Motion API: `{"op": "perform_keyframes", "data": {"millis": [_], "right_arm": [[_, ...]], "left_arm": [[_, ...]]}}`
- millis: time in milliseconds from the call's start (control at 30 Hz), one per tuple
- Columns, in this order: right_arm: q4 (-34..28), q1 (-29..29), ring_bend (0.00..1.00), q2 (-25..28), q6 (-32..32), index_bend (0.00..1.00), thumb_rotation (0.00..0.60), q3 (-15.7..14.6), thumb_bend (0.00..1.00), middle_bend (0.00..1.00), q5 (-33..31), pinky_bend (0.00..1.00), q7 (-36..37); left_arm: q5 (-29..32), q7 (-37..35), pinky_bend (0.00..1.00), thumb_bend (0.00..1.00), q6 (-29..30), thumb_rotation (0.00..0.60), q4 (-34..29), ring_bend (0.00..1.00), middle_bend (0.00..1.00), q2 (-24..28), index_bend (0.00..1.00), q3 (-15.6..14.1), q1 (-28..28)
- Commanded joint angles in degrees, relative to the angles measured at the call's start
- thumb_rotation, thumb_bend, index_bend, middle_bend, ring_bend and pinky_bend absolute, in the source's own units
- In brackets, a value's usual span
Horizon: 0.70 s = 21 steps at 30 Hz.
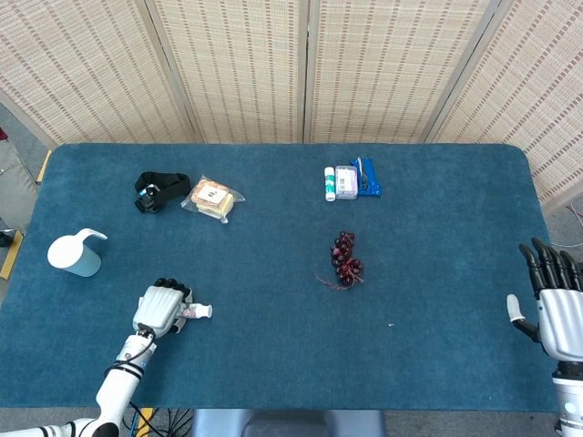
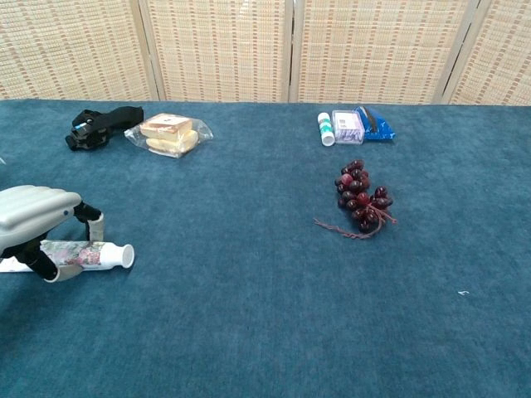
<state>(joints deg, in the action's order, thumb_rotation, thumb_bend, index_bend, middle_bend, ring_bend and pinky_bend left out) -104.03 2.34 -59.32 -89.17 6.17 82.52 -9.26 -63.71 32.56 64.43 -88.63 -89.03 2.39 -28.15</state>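
Observation:
My left hand (image 1: 162,308) is low over the table's front left, its fingers curled around a small white bottle (image 1: 197,312) with a floral label that lies on its side. In the chest view the same left hand (image 2: 37,220) grips the bottle (image 2: 93,255), whose capped end pokes out to the right. At the table's right edge, my right hand (image 1: 549,296) is held palm down with fingers spread and holds nothing; the chest view does not show it.
A bunch of dark red grapes (image 1: 346,259) lies right of centre. At the back are a blue packet with a white tube (image 1: 351,181), wrapped bread (image 1: 212,198) and a black strap (image 1: 161,190). A white cup (image 1: 75,254) stands far left.

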Motion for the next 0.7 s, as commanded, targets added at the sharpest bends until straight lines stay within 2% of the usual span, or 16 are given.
{"op": "perform_keyframes", "data": {"millis": [33, 233, 433, 700], "right_arm": [[-0.1, -0.1, 0.0, 0.0, -0.1, 0.0, 0.6, 0.0, 0.36, 0.02, 0.1, 0.03, -0.1], [-0.3, 0.0, 0.0, 0.0, -0.1, 0.0, 0.6, 0.1, 0.36, 0.02, 0.4, 0.03, -0.4], [-0.9, 0.6, 0.0, 0.2, 0.3, 0.0, 0.6, 0.1, 0.36, 0.02, 1.3, 0.03, -1.2], [-2.5, 3.2, 0.0, 1.4, 3.2, 0.0, 0.6, 0.1, 0.36, 0.04, 4.4, 0.03, -3.0]], "left_arm": [[-1.7, -1.7, 0.21, 0.26, 0.6, 0.6, 0.8, 0.26, 0.41, -0.4, 0.48, -0.2, 0.3], [-4.7, -5.6, 0.23, 0.26, 1.3, 0.6, 2.0, 0.3, 0.46, -0.6, 0.5, -0.3, 0.8], [-6.8, -8.3, 0.28, 0.32, 1.5, 0.6, 2.4, 0.38, 0.54, 0.2, 0.52, 0.0, 0.8], [-8.7, -9.0, 0.3, 0.36, 0.0, 0.6, 1.1, 0.45, 0.66, 3.1, 0.54, 0.7, -0.5]]}}
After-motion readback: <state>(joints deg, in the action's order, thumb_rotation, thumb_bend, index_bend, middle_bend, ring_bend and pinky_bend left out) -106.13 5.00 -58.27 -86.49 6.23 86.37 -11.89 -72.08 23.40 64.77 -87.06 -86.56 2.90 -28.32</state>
